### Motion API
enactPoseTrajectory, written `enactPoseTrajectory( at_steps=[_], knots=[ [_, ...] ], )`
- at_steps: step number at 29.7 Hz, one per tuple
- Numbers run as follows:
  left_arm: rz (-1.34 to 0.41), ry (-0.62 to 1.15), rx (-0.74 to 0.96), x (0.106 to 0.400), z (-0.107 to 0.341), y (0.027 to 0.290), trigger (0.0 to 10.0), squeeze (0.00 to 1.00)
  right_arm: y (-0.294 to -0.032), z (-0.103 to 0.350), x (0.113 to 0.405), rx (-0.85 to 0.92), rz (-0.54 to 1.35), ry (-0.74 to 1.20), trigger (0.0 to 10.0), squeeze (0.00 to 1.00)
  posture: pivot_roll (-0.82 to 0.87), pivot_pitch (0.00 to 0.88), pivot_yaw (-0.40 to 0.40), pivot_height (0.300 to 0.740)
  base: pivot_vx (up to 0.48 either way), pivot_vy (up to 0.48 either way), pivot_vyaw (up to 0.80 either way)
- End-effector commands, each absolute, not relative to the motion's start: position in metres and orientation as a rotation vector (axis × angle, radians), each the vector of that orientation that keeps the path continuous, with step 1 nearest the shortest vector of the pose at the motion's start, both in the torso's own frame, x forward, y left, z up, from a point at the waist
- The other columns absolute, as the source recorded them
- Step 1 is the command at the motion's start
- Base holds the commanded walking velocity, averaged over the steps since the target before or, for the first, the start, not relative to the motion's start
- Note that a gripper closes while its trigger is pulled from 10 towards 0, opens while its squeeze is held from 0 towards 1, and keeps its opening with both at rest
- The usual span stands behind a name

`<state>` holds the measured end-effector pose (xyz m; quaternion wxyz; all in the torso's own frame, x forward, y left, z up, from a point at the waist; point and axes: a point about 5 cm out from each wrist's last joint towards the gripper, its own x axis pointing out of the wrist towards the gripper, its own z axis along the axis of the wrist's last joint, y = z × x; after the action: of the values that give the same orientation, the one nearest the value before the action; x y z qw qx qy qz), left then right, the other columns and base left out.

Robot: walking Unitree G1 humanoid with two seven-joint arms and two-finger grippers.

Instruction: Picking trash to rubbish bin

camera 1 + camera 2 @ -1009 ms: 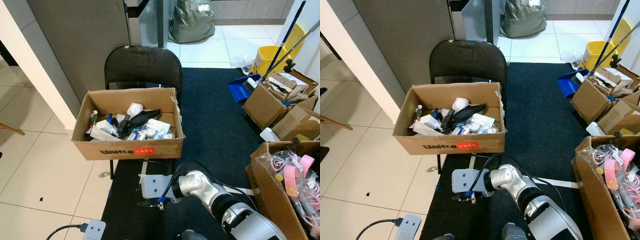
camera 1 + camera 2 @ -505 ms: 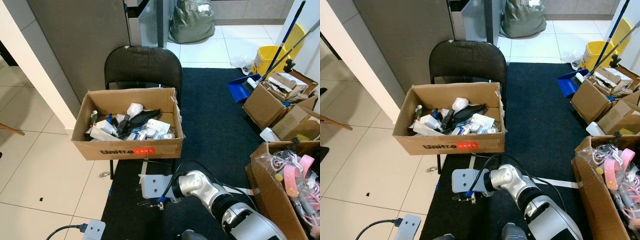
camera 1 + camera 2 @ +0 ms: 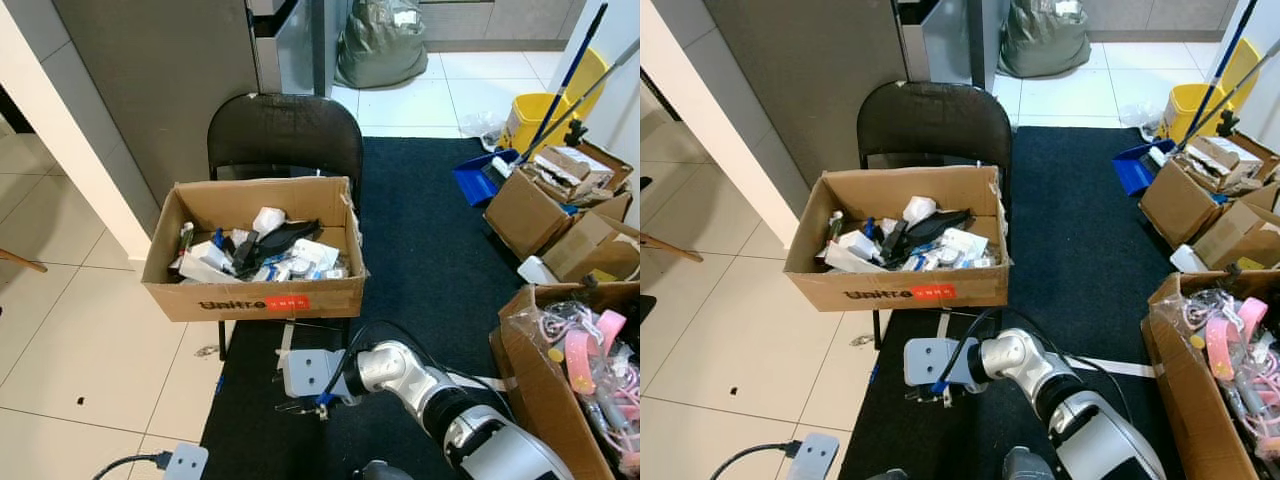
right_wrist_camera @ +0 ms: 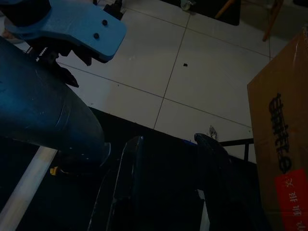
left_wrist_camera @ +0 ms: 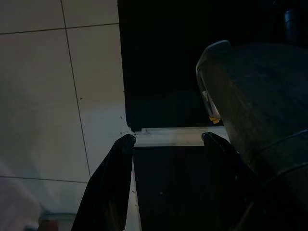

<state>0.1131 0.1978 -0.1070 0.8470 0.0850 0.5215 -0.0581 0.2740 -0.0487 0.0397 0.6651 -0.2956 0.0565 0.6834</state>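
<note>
Head views are evenly, brightly lit and sharp; soft shadows are cast. Wrist views are dim, bluish, with near fingers blurred.

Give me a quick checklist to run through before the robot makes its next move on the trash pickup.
1. Bin located: the cardboard box sits on the black chair, straight ahead. Ok.
2. Bin has room: trash lies on its bottom, well below the rim. Ok.
3. Right claw free to grasp: fingers apart, nothing between them. Ok.
4. Left claw free: fingers apart, nothing held, pointing at the rug edge. Ok.
5. Trash to pick chosen: no loose piece stands out on the black rug. Cannot tell.
6. Right arm path: it hangs low in front of the box. Ok.
</note>
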Motion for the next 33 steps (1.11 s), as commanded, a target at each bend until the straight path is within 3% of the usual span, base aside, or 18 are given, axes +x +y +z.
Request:
enactPoseTrajectory(
  at_steps=[1, 18, 33],
  knots=[
    [-0.156, 1.151, 0.166, 0.098, -0.112, 0.195, 10.0, 0.0, -0.048, 0.04, 0.274, -0.67, 1.551, 0.125, 10.0, 0.0, -0.04, 0.085, 0.047, 0.74, 0.0, 0.0, 0.0],
    [-0.152, 1.155, 0.16, 0.1, -0.112, 0.192, 10.0, 0.0, -0.048, 0.04, 0.274, -0.669, 1.552, 0.123, 10.0, 0.0, -0.04, 0.091, 0.052, 0.74, 0.0, 0.0, 0.0],
    [-0.169, 1.118, 0.153, 0.129, -0.107, 0.17, 10.0, 0.0, -0.048, 0.041, 0.275, -0.67, 1.55, 0.124, 10.0, 0.0, -0.04, 0.089, 0.05, 0.74, 0.0, 0.0, 0.0]
  ],
)
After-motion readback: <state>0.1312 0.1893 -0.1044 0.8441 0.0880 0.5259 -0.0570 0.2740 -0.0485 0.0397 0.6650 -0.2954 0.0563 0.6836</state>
